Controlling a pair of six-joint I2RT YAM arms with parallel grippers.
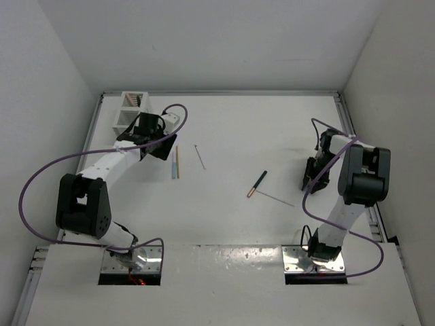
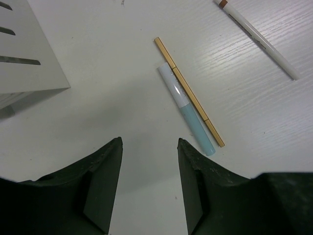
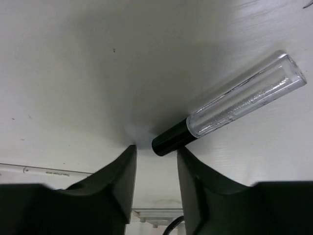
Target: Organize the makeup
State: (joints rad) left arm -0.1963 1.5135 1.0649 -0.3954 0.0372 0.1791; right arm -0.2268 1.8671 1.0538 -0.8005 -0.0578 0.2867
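Observation:
My left gripper (image 2: 149, 143) hangs open above bare table, nothing between its fingers. Just ahead and to its right, a tan stick (image 2: 188, 90) and a pale blue tube (image 2: 186, 108) lie side by side. A white pencil with a brown tip (image 2: 257, 39) lies farther off. From above, the left gripper (image 1: 162, 149) is beside that pair (image 1: 175, 161). A black stick with a copper tip (image 1: 257, 184) lies mid-table. My right gripper (image 3: 156, 148) is open low over the table. A clear tube with a black cap (image 3: 230, 110) lies there, its cap at the right fingertip, ungripped.
The white slotted rack (image 1: 129, 109) stands at the back left corner, close behind the left gripper, and shows as a slotted wall (image 2: 24, 54) in the left wrist view. Two thin silvery sticks (image 1: 200, 157) (image 1: 275, 198) lie mid-table. White walls enclose the table.

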